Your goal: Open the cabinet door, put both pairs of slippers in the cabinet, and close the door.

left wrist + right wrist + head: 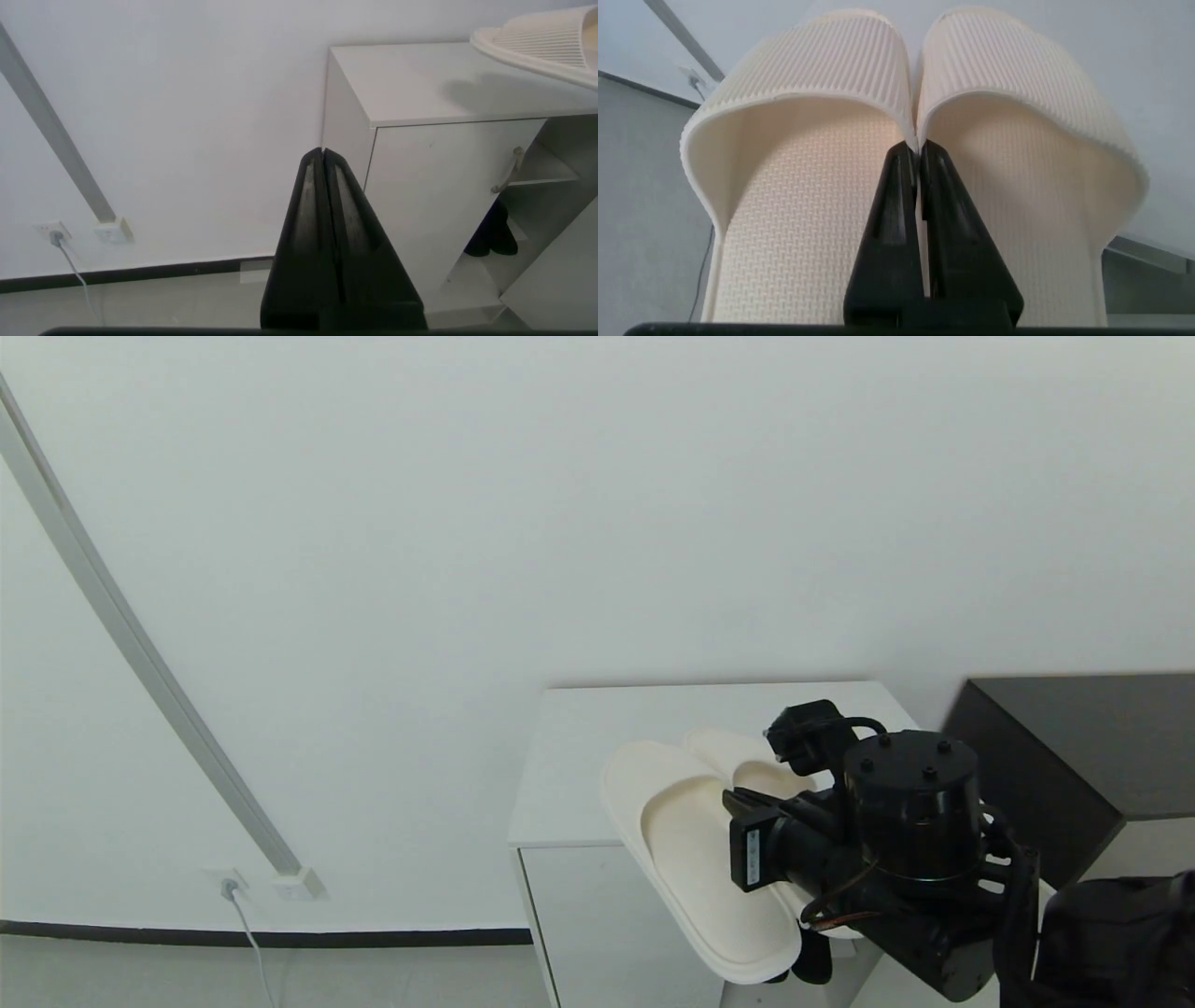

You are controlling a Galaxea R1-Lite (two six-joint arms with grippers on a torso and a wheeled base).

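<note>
Your right claw (pixel 918 149) is clamped tight on the pair of cream ribbed foam slippers (pixel 691 831), pinching their inner edges together. The pair is held over the near edge of the white cabinet (pixel 579 737). Its long axis runs near to far, with the toes toward the wall. The open compartment (pixel 547 201) lies below the slippers on the cabinet's front, so judge the move as back, down, then in. A dark grey block (pixel 1074 756) crowds the right. Your left claw (pixel 323 154) is closed and empty, left of the cabinet.
</note>
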